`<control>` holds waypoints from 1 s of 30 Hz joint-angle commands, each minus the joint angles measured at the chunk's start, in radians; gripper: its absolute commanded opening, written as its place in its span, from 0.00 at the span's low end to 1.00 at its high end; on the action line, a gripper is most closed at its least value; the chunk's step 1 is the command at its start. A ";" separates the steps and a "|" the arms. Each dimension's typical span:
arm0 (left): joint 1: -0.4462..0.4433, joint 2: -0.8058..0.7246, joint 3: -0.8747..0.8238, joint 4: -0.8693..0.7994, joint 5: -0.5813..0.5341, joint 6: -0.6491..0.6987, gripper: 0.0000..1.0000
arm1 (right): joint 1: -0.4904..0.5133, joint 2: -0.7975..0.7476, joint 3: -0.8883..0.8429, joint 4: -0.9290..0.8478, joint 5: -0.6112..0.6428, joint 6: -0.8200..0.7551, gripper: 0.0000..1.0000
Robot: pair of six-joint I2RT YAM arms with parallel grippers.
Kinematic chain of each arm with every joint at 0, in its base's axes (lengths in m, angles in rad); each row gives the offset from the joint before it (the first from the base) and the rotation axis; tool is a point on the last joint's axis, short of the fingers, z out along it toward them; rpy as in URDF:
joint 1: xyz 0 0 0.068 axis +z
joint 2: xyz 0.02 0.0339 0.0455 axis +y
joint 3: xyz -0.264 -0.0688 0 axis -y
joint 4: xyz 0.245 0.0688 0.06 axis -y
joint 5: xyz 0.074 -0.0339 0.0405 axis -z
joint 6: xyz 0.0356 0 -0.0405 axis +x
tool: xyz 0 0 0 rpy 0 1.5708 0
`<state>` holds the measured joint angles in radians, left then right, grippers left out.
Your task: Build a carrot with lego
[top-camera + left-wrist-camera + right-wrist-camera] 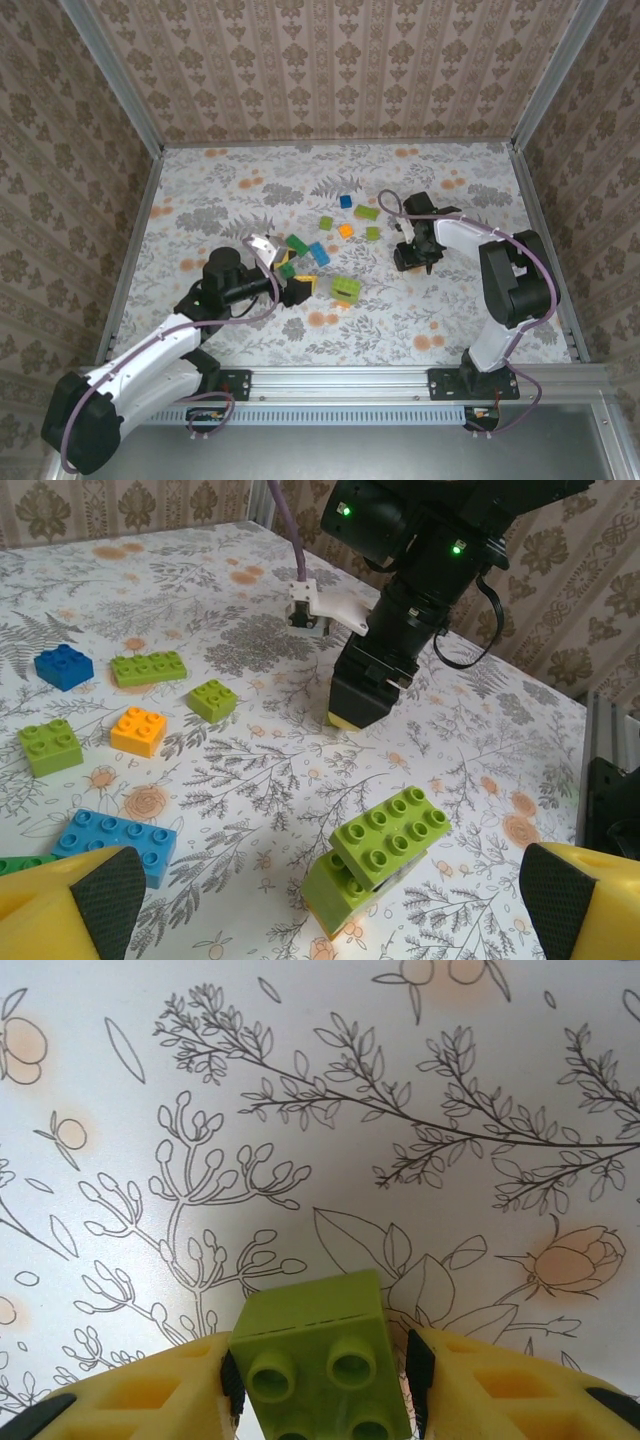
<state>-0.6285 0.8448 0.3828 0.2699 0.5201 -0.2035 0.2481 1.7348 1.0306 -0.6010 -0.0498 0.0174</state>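
Your floral worktop [250, 330] carries scattered lego [318, 251]. Your left pincer [332, 905] stands wide apart, tips cut off at the frame edge, with the lime carrot [385, 845] just ahead. Your right pincer [320, 1385] straddles a lime brick [315, 1325], its lower half out of frame.

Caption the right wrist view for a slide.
Right tool straddles a lime-green studded plastic brick, floral-printed table behind.

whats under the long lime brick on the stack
The long brick rests tilted on another lime brick. That brick's top, and whether they are clicked together, is covered.
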 commanded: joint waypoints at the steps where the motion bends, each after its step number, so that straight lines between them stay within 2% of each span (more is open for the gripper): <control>1: -0.010 0.014 0.028 0.019 0.027 0.032 1.00 | -0.009 -0.004 -0.007 -0.002 -0.041 0.027 0.48; 6: -0.020 0.054 0.033 0.037 0.056 0.039 1.00 | -0.008 0.003 -0.008 0.000 -0.052 0.031 0.44; 12: -0.053 0.160 0.000 0.190 0.154 0.096 1.00 | -0.008 -0.010 -0.009 -0.003 -0.083 0.047 0.39; 16: -0.103 0.201 -0.044 0.283 0.100 0.201 1.00 | -0.008 -0.034 -0.012 -0.006 -0.097 0.050 0.38; 19: -0.116 0.221 -0.089 0.382 0.146 0.261 1.00 | -0.008 -0.047 -0.013 -0.006 -0.106 0.052 0.38; 22: -0.155 0.251 -0.107 0.417 0.139 0.332 1.00 | -0.008 -0.047 -0.013 -0.002 -0.120 0.053 0.37; 25: -0.186 0.334 -0.087 0.409 0.066 0.398 1.00 | -0.008 -0.043 -0.011 0.000 -0.129 0.055 0.37; 30: -0.176 0.491 -0.067 0.490 0.055 0.445 1.00 | -0.007 -0.042 -0.009 -0.003 -0.134 0.056 0.37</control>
<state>-0.8108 1.2823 0.2913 0.6727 0.5922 0.1612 0.2420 1.7126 1.0275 -0.6010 -0.1581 0.0574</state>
